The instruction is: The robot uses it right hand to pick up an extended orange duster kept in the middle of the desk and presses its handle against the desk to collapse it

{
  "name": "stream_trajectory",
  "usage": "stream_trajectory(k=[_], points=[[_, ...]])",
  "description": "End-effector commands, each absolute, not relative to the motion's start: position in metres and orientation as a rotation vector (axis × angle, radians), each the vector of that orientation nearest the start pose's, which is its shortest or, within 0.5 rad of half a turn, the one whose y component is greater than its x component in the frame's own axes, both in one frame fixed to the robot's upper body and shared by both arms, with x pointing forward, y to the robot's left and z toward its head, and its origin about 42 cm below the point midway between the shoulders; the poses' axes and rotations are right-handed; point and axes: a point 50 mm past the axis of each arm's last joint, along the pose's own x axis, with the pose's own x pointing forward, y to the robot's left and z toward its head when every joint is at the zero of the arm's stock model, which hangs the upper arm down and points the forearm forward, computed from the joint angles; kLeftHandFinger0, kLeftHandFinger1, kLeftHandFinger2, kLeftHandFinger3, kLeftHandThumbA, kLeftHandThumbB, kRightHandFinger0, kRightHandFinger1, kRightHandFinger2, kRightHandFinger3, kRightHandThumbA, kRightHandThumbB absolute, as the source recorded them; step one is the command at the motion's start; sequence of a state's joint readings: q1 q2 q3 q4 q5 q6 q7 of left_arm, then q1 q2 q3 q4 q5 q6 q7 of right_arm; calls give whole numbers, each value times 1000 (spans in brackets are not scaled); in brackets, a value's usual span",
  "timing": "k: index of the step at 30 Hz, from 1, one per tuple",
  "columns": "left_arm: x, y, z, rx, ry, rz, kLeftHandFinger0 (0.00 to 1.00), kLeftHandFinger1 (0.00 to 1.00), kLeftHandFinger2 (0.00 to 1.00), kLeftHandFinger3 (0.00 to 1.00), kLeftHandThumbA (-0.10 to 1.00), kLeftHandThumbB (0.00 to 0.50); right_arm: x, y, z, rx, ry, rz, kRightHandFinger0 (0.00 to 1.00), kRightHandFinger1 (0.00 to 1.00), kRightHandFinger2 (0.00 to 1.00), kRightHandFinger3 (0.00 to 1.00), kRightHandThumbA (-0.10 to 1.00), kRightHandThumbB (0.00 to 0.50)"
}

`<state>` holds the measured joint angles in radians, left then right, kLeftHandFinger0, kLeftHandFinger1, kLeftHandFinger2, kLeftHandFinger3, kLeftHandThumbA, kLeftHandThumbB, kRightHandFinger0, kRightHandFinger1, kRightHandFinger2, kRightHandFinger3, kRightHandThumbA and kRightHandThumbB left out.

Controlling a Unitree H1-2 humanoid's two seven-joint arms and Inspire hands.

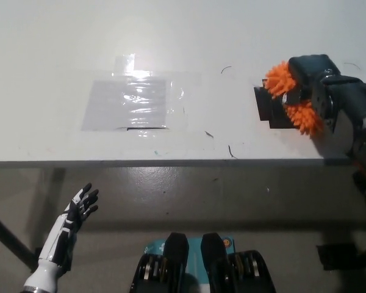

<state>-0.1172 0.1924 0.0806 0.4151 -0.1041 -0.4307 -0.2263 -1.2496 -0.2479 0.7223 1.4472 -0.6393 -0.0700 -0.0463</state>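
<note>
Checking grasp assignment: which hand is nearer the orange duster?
Right. The black right hand is shut on the orange duster over the desk's right side. The white left hand hangs open below the desk edge, far off at lower left.

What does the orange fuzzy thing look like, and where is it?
Look at the white desk, then go to its right end, where the black right hand is. The duster is clutched in that hand, showing as spiky orange tufts above and below the fingers. Nothing else on the desk is orange; the shiny plastic sheet is clear and flat.
</note>
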Motion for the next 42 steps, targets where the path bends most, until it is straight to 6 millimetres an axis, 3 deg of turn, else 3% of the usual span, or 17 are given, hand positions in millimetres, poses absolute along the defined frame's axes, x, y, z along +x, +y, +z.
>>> stream_trajectory(k=[1,6,11,13,14,15,17,19,21,23,25,28,29,30,34,38,42], points=[[318,300,75,121,-224,-131,1000,1000,1000,1000,1000,262,598,-226,323,-1583,-94,115,0,130,257,391,-100,211],[318,300,75,111,-225,-133,1000,1000,1000,1000,1000,258,600,-227,337,-1531,-143,86,0,102,265,367,-100,173],[317,301,74,115,-219,-136,1000,1000,1000,1000,1000,264,602,-226,354,-1474,-202,54,4,245,764,605,-100,159],[316,300,73,114,-219,-136,1000,1000,1000,1000,1000,265,603,-226,365,-1449,-264,23,0,245,777,615,-100,191],[316,301,74,121,-219,-136,1000,1000,1000,1000,1000,263,603,-226,369,-1440,-262,20,0,317,849,760,-100,176],[316,300,74,129,-218,-136,1000,1000,1000,1000,1000,255,604,-226,373,-1432,-268,15,0,348,883,802,-100,175],[316,301,73,127,-217,-135,1000,1000,1000,1000,1000,270,605,-225,390,-1393,-297,-8,0,519,1000,932,-100,176],[316,301,74,126,-219,-131,1000,1000,1000,1000,1000,269,607,-223,418,-1329,-341,-28,20,583,1000,948,-100,175],[315,302,74,131,-218,-132,1000,1000,1000,1000,1000,270,606,-222,430,-1309,-393,-33,4,521,920,893,-100,186],[314,303,73,126,-216,-135,1000,1000,1000,1000,1000,262,606,-221,462,-1304,-420,-62,0,510,920,905,-100,154],[312,303,71,129,-209,-127,1000,1000,1000,1000,1000,282,604,-220,489,-1299,-457,-83,14,582,1000,1000,-100,109],[308,303,68,129,-200,-129,1000,1000,1000,1000,1000,281,598,-223,532,-1272,-546,-114,0,470,915,957,-100,149],[308,303,68,129,-199,-128,1000,1000,1000,1000,1000,281,598,-223,533,-1271,-547,-114,0,474,909,963,-100,145],[306,303,67,129,-196,-125,1000,1000,1000,1000,1000,278,595,-223,549,-1273,-576,-125,0,467,878,917,-100,175],[303,305,66,126,-192,-122,1000,1000,1000,1000,1000,272,583,-222,594,-1179,-706,-160,0,399,823,879,-100,168],[300,305,64,119,-187,-125,1000,1000,1000,1000,1000,274,573,-216,618,-907,-828,-208,0,363,792,903,-100,135],[297,306,62,116,-182,-119,1000,1000,1000,1000,1000,285,574,-207,610,-746,-843,-235,0,360,779,842,-100,139]])
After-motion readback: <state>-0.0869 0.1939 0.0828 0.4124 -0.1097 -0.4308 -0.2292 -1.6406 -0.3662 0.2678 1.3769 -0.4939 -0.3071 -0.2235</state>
